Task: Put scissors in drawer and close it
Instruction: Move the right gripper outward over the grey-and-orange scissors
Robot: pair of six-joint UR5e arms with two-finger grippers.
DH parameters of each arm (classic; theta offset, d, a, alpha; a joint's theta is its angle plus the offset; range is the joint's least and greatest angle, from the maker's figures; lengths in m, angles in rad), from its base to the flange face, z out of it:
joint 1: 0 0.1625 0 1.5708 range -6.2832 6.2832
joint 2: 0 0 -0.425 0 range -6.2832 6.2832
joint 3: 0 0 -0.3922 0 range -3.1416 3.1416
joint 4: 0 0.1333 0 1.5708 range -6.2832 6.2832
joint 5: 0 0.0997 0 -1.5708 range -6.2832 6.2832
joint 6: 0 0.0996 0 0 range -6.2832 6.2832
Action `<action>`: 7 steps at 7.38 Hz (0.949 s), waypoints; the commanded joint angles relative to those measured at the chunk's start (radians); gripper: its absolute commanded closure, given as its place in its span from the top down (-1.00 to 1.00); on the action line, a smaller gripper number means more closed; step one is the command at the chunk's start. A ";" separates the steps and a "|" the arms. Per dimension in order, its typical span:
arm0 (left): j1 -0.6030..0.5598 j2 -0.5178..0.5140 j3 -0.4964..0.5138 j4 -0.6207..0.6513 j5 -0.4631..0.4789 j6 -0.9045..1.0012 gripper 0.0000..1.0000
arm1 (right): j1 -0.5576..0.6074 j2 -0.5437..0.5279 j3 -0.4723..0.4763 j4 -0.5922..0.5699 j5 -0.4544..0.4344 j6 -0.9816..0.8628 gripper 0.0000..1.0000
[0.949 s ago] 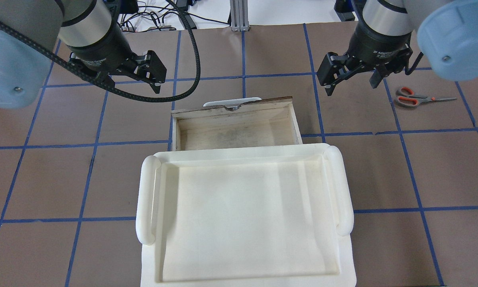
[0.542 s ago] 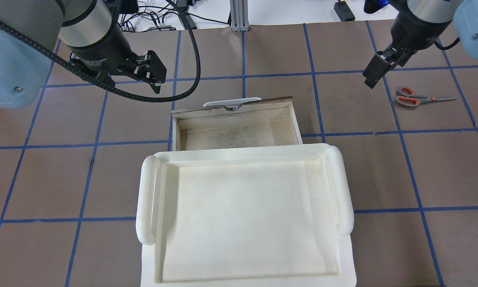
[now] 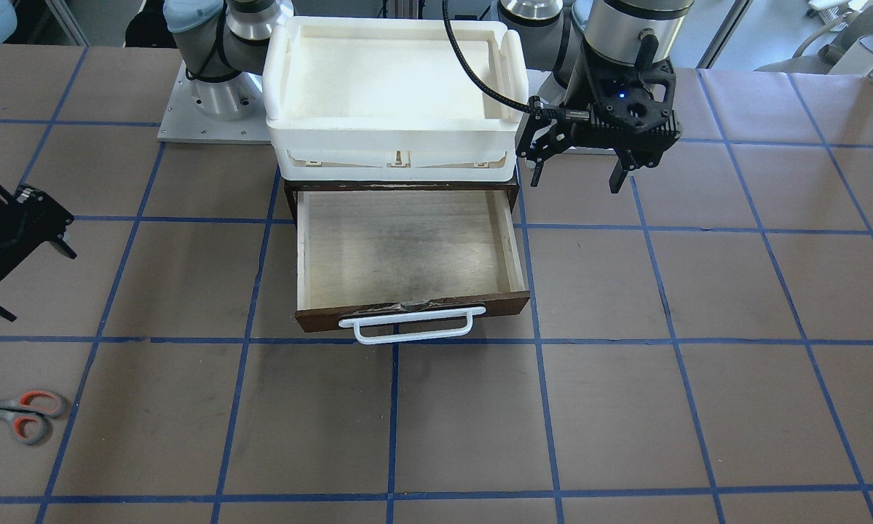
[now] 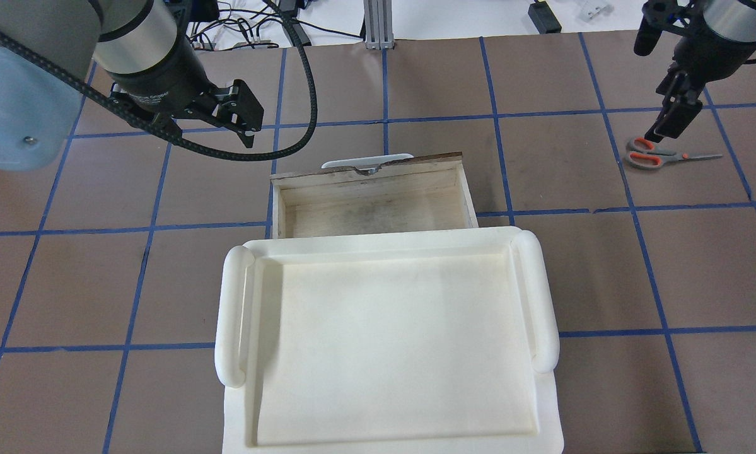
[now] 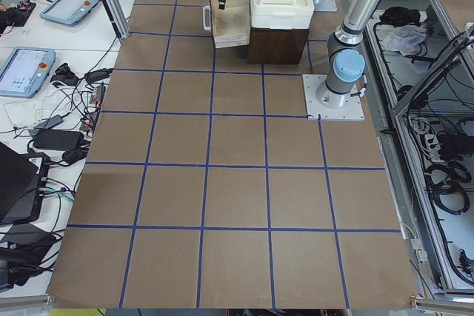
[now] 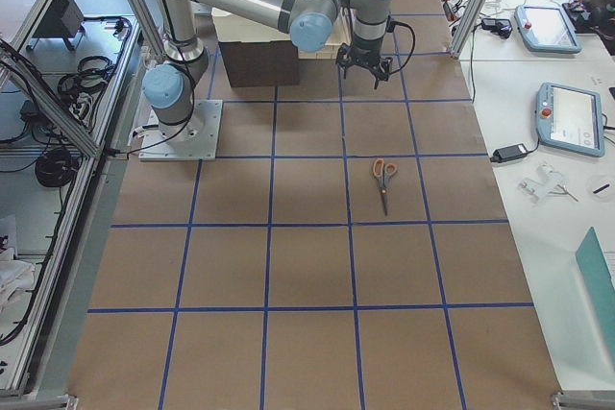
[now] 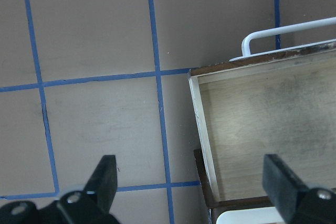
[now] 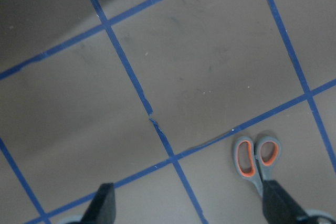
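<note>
Right gripper [image 8: 191,211] swung right to scissors [image 4: 652,154]; fingers wide, empty; height unclear. Grasp next. Left gripper [image 3: 578,173] unmoved, wide, empty.

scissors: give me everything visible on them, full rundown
The scissors are small, with grey handles lined orange-red inside both finger loops, an orange spot at the pivot and thin silver blades that look shut. They lie flat on the brown table, off to the robot's right of the open drawer and well apart from it, loops toward the drawer, blades pointing away. Only the table touches them; the open right pincer hangs above, near the loops, not gripping.
</note>
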 commanded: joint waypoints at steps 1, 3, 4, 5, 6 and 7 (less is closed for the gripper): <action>0.000 0.000 0.000 0.000 0.000 0.000 1.00 | -0.034 0.086 -0.002 -0.152 -0.011 -0.284 1.00; 0.000 0.001 0.000 0.000 0.000 0.000 1.00 | -0.065 0.137 -0.008 -0.157 -0.006 -0.426 1.00; 0.000 0.000 0.000 0.000 0.000 0.000 1.00 | -0.080 0.191 -0.012 -0.224 0.003 -0.489 1.00; 0.000 0.000 0.000 0.000 0.000 0.000 1.00 | -0.092 0.231 -0.017 -0.294 0.008 -0.573 1.00; 0.000 0.000 0.000 0.000 0.000 0.000 1.00 | -0.097 0.243 -0.017 -0.300 0.014 -0.598 1.00; 0.000 0.000 0.000 0.000 0.000 0.000 1.00 | -0.120 0.257 -0.017 -0.300 0.014 -0.609 1.00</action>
